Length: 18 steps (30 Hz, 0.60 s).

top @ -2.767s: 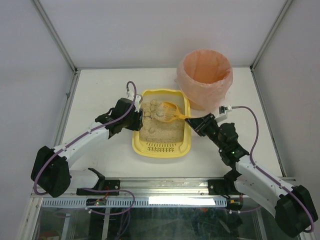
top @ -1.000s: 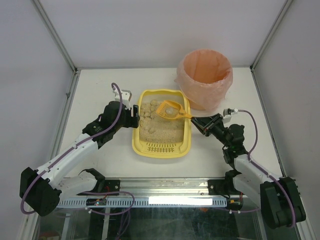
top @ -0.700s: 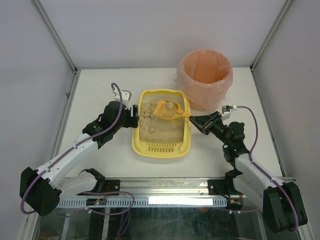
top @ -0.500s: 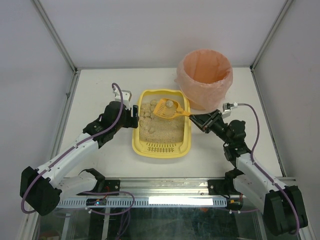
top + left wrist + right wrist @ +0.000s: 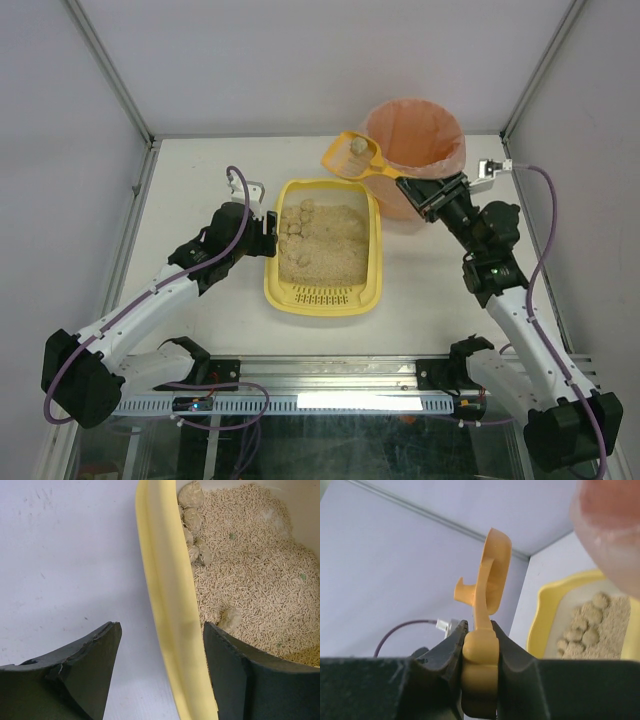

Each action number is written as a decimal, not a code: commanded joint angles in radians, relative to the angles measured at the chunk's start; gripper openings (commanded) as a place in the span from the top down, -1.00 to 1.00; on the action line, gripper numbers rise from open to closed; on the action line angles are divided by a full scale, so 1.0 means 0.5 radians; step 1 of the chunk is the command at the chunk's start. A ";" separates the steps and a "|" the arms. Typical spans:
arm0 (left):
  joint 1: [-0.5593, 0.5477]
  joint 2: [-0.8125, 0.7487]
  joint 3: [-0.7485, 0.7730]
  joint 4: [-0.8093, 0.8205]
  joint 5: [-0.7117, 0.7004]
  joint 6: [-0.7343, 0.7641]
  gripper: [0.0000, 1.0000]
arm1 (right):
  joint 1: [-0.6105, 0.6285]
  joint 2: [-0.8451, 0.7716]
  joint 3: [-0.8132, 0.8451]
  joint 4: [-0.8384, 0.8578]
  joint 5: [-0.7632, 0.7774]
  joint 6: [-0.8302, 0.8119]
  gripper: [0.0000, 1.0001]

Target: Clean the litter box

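Observation:
The pale-yellow litter box [image 5: 272,290] lies mid-table, holding beige litter and several grey clumps [image 5: 295,222] along its left side. My left gripper [image 5: 268,232] stands open astride the box's left rim [image 5: 165,590], one finger above the table outside and one inside over the litter; the rim is not pinched. The right gripper [image 5: 415,190] is shut on the handle of the orange scoop [image 5: 352,155]. The scoop hangs in the air behind the box, just left of the bin, with one clump in it. The right wrist view shows the scoop [image 5: 490,575] upright between my right gripper's jaws [image 5: 479,635].
A round bin lined with a pink-orange bag [image 5: 415,150] stands at the back right, close behind the right gripper. White walls with metal frame posts enclose the table on three sides. The arm bases sit along the near edge.
The right gripper has lifted the scoop with a clump out of the litter box and carried it back toward the bin. The left gripper has stayed at the box's left rim.

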<state>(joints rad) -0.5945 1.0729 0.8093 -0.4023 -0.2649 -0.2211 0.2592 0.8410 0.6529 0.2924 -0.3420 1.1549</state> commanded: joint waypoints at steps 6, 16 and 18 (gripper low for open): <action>0.004 -0.023 0.079 0.031 -0.061 0.039 -0.37 | -0.100 0.064 0.610 -0.493 0.574 -0.786 1.00; 0.004 -0.037 0.084 0.028 -0.075 0.067 -0.36 | -0.101 0.246 0.915 -0.697 0.921 -1.735 1.00; 0.003 -0.036 0.084 0.028 -0.070 0.066 -0.36 | -0.099 0.367 0.985 -0.733 0.915 -1.920 1.00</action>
<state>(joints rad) -0.5945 1.0733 0.8093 -0.4046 -0.2874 -0.2150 0.2131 0.9455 1.0508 -0.0589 0.0631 0.4679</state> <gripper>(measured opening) 0.684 0.224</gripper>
